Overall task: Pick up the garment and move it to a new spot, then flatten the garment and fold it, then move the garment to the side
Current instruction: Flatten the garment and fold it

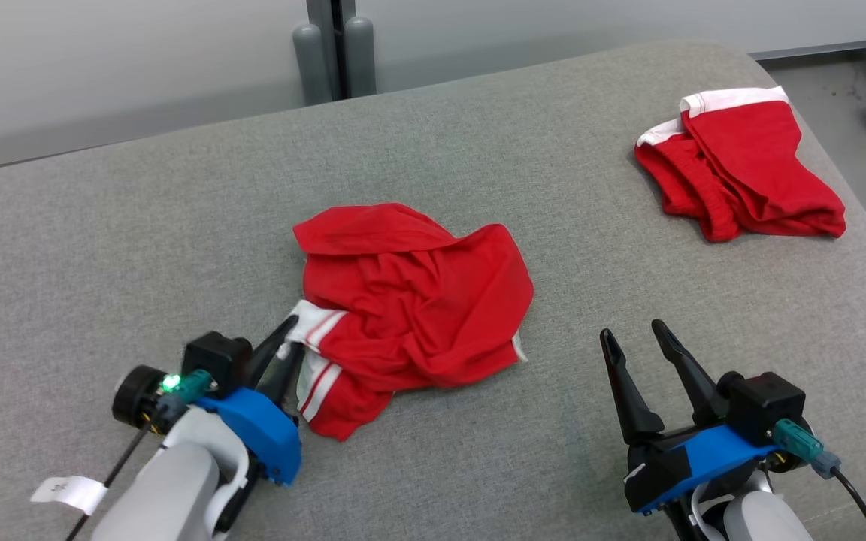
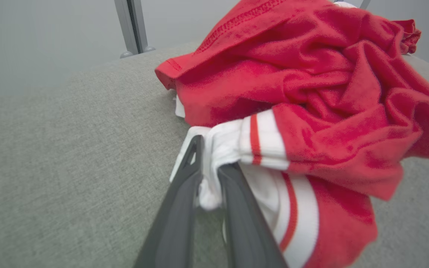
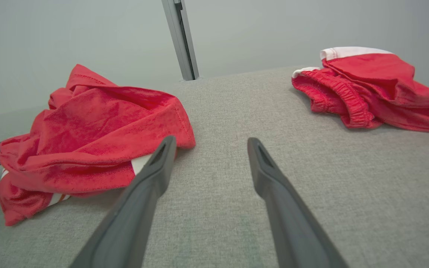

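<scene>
Left wrist view: left gripper (image 2: 212, 156) clamped on the garment (image 2: 311, 74) by its white hem, right gripper (image 1: 633, 330) spread wide, empty. Lift, move, flatten, fold all look undone.

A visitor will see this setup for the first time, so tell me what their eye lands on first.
The crumpled red garment in the middle of the grey padded surface stands out first, with the left gripper pinching its white striped trim at the near left edge. A second red garment lies at the far right, and the right gripper stands open at the near right, touching neither.
</scene>
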